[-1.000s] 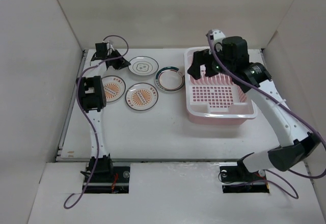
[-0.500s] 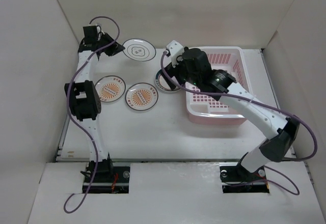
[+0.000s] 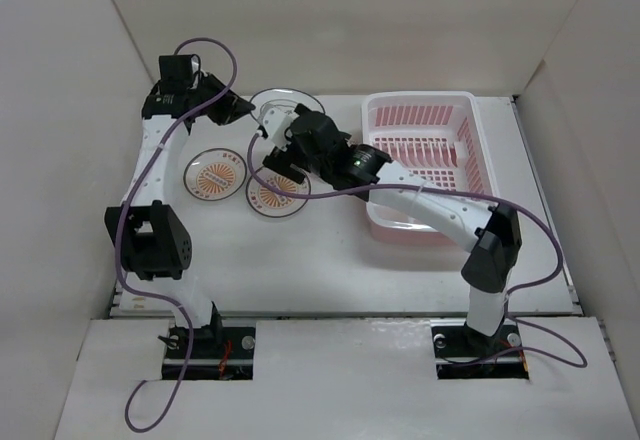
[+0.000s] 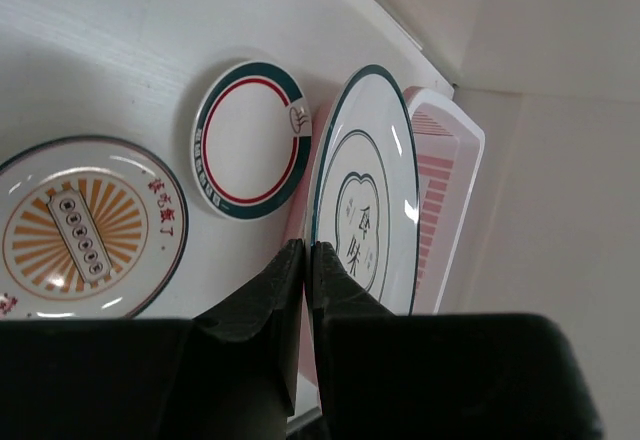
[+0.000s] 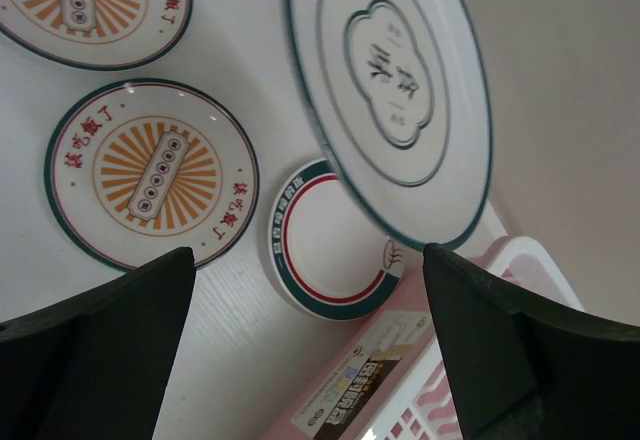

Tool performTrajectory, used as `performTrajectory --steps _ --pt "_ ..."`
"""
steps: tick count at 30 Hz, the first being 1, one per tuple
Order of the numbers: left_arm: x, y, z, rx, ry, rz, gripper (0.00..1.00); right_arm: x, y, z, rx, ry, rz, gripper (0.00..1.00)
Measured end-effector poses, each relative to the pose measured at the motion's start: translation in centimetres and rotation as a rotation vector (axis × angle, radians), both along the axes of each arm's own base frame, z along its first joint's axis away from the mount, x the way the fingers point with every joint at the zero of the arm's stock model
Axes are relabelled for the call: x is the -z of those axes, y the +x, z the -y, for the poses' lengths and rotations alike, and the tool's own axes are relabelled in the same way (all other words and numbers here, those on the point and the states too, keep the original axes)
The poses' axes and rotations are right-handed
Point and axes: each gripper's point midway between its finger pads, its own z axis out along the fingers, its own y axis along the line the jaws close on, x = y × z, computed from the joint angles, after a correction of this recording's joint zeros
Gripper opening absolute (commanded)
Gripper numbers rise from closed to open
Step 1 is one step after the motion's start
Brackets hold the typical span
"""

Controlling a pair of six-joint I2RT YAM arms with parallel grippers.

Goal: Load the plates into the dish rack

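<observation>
My left gripper (image 3: 235,110) is shut on the rim of the dark-ringed plate (image 3: 283,103) and holds it tilted on edge above the table; the left wrist view shows its fingertips (image 4: 292,257) pinching the plate (image 4: 365,200). My right gripper (image 3: 280,155) is open and empty, hovering above the green-rimmed plate (image 5: 325,250), which its arm hides from above. Two orange sunburst plates (image 3: 215,172) (image 3: 275,195) lie flat on the table. The pink dish rack (image 3: 420,228) stands at the right with no plates in it.
White walls enclose the table on the left, back and right. The right arm stretches from the rack's front across to the plates. The left arm's purple cable loops above its wrist. The rack's labelled wall (image 5: 400,400) sits beside the green-rimmed plate.
My left gripper has taken the ringed plate by its rim and lifted it off the table. My right arm has swung left from over the rack to above the plates.
</observation>
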Motion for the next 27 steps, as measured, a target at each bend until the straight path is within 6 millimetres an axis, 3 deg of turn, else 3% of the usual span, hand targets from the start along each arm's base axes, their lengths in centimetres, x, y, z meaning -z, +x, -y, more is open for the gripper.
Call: performTrajectory --steps 9,15,19,22,23,27 --pt "1.1 -3.3 -0.1 -0.023 -0.025 -0.081 0.0 -2.0 1.2 0.5 0.045 0.01 0.079 1.0" --pt "0.4 -4.6 1.4 -0.002 -0.043 -0.081 0.0 -2.2 1.3 0.5 0.047 0.009 0.089 0.9" --pt "-1.0 -5.6 3.2 0.041 -0.064 -0.054 0.0 -2.2 1.3 0.5 0.047 0.01 0.088 0.72" --pt "-1.9 -6.1 4.0 0.061 -0.075 -0.034 0.0 -2.2 1.3 0.4 0.047 0.013 0.086 0.52" --pt "-2.1 -6.1 4.0 0.06 -0.077 -0.029 0.0 -2.2 1.3 0.4 0.047 0.013 0.086 0.3" --pt "-2.6 -6.0 4.0 0.052 -0.086 -0.014 0.0 -1.6 0.5 -0.4 0.015 0.001 0.073 0.19"
